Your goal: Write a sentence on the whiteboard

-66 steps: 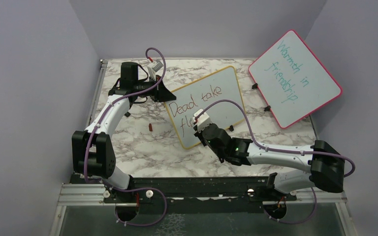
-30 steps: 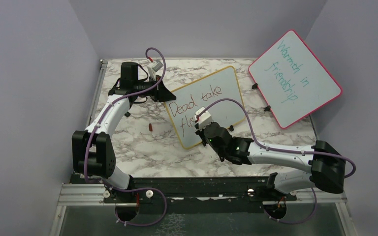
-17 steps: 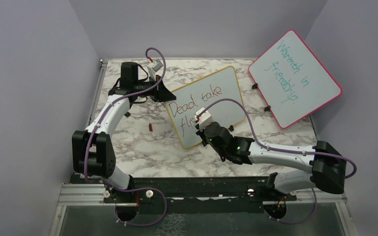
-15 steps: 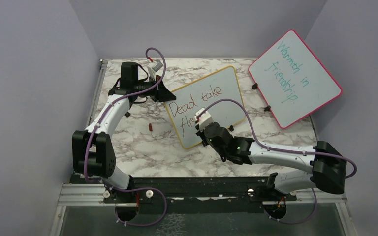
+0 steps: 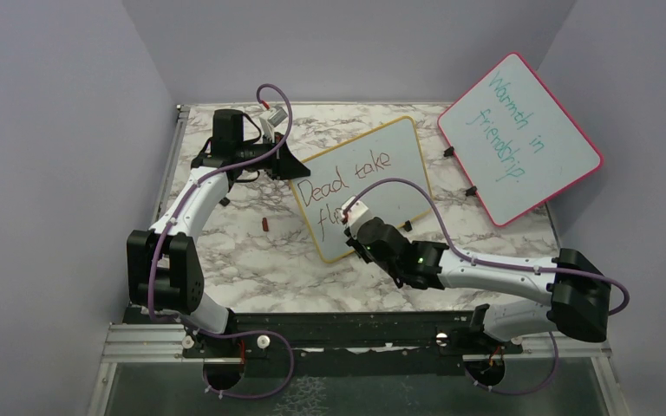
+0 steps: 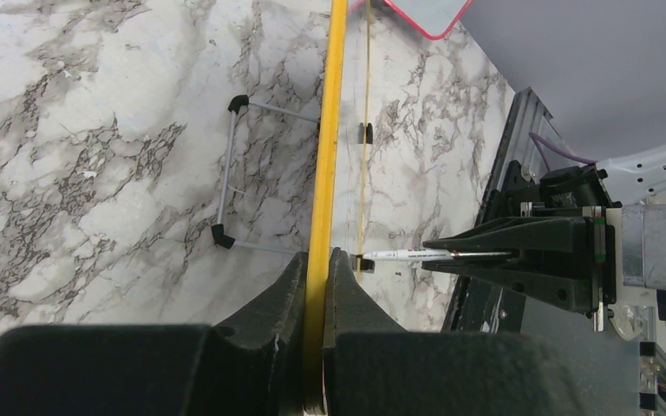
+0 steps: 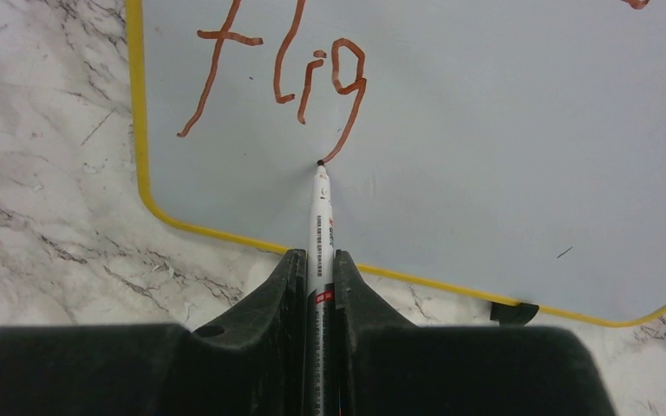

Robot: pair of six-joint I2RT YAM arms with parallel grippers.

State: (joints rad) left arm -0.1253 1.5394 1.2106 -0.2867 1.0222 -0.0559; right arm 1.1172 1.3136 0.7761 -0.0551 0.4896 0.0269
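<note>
The whiteboard (image 5: 399, 147) with its yellow frame stands tilted at the table's middle. It reads "Dead take" (image 5: 347, 178) on the upper line. The right wrist view shows "flig" (image 7: 295, 74) in red-brown strokes on the lower line. My left gripper (image 5: 290, 169) is shut on the board's left edge; the yellow frame (image 6: 325, 156) runs between its jaws (image 6: 315, 256). My right gripper (image 5: 353, 227) is shut on a white marker (image 7: 319, 217). The marker's tip touches the board at the end of the g's tail. The marker also shows in the left wrist view (image 6: 408, 255).
A pink-framed board (image 5: 520, 139) with teal handwriting stands at the back right. A small red piece (image 5: 265, 224) lies on the marble table left of the whiteboard. A wire stand (image 6: 225, 182) props the board from behind. Purple walls close in on three sides.
My right gripper has shifted slightly left and down along the lower line with the marker, adding letters after "fl". The left arm and the board have not moved.
</note>
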